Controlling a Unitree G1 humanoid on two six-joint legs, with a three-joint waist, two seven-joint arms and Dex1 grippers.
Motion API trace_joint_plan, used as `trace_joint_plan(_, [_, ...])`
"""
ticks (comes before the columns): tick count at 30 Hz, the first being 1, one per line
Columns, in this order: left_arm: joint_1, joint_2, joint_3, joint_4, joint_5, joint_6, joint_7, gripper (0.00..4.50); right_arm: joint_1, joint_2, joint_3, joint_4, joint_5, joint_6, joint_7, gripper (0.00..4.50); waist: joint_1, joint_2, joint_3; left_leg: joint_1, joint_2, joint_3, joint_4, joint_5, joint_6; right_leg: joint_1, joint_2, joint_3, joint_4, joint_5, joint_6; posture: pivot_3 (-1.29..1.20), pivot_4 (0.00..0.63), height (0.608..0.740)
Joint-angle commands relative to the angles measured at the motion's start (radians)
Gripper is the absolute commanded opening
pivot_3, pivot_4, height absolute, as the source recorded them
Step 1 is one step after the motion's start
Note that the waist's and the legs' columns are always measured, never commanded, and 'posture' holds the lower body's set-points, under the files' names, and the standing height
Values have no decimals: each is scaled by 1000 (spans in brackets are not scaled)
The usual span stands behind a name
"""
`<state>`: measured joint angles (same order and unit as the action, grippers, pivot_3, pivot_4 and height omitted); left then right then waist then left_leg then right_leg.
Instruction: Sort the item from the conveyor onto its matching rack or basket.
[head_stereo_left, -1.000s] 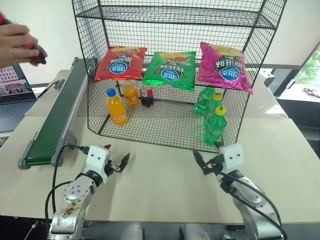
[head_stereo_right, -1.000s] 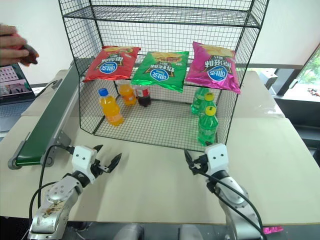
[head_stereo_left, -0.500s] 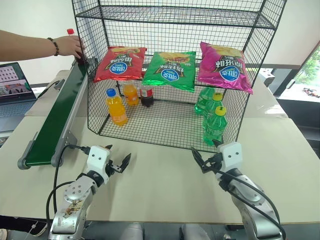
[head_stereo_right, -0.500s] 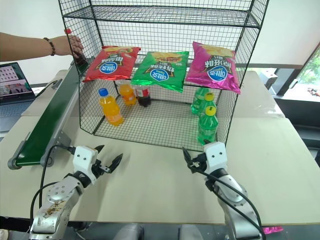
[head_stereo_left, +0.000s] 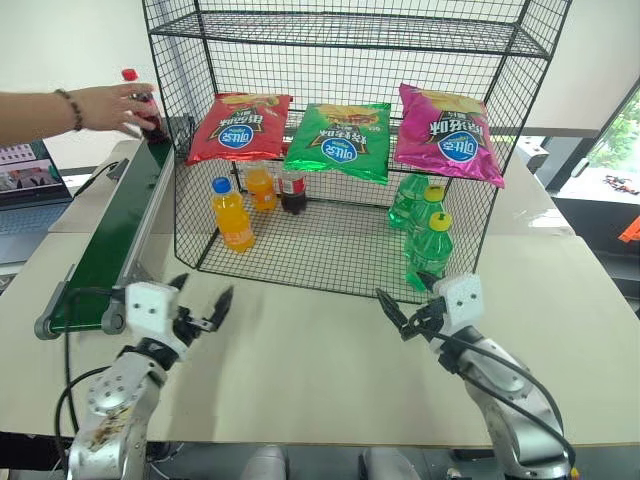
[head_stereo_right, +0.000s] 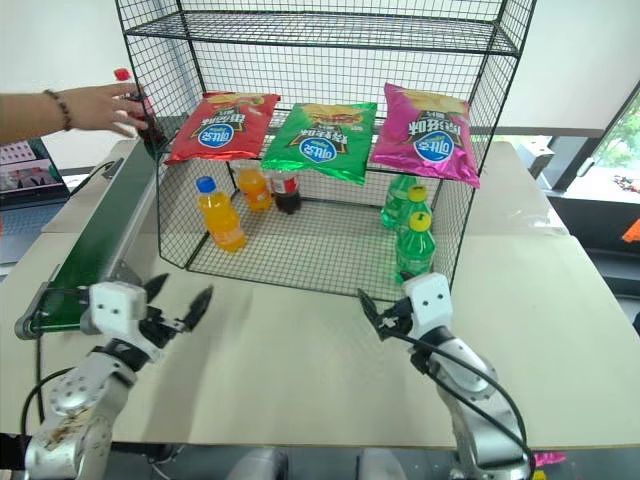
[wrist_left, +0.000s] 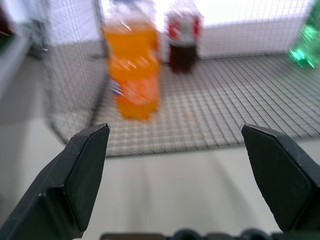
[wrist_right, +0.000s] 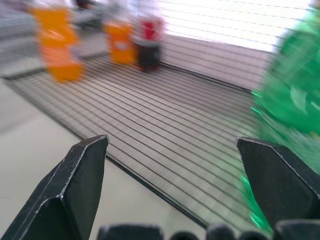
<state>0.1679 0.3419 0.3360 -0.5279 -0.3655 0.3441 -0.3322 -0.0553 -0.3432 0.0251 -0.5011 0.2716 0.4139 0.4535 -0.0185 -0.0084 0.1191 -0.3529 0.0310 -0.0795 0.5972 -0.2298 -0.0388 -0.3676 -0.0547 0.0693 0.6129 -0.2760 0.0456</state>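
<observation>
A person's hand (head_stereo_left: 110, 105) holds the item, a cola bottle with a red cap (head_stereo_left: 140, 98), at the far end of the conveyor (head_stereo_left: 112, 240). The green belt runs along the table's left side beside the tall black wire rack (head_stereo_left: 340, 262). My left gripper (head_stereo_left: 203, 294) hovers open over the table near the conveyor's near end, with nothing between its fingers (wrist_left: 85, 170). In front of the rack's right corner my right gripper (head_stereo_left: 394, 313) is also open and holds nothing.
On the rack's bottom tier stand orange-drink bottles (head_stereo_left: 232, 216), another cola bottle (head_stereo_left: 293, 190) and green bottles (head_stereo_left: 430, 246). Three chip bags (head_stereo_left: 340, 138) lie on the tier above. A laptop (head_stereo_left: 25, 180) sits at the far left. Bare table lies between my grippers.
The person's hand brought the cola bottle to the conveyor's far end. My left gripper rose and swung left toward the conveyor. My right gripper rose a little.
</observation>
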Motion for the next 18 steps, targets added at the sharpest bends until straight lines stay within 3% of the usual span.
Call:
trace_joint_plan(1, [-3, -12, 91, -113, -57, 33, 78, 4456, -121, -25, 11, -20, 152, 79, 127, 4500, -1, 0, 0, 0, 0, 0, 0, 0, 0, 0, 0, 0, 0, 0, 0, 0, 150, 738])
trace_joint_plan(7, [-29, -13, 266, -94, -116, 56, 187, 4456, -335, -20, 41, 39, 317, 198, 252, 4500, 1, -1, 1, 0, 0, -1, 0, 0, 0, 0, 0, 0, 0, 2, -3, 0, 150, 738])
trace_joint_plan(13, [-105, 0, 341, 32, -77, 5, 266, 4456, -512, 24, 130, 187, 317, 146, 395, 4500, 4, -1, 0, 0, 0, -1, 0, 0, 0, 0, 0, -1, 0, 2, -4, 0, 150, 738])
trace_joint_plan(18, [-136, 41, 378, 140, -106, -7, 236, 4456, -638, 80, 164, 285, 291, 97, 448, 4500, 0, -1, 0, 0, 0, -1, 0, 0, 0, -1, 0, -1, 1, 2, -4, 0, 150, 738])
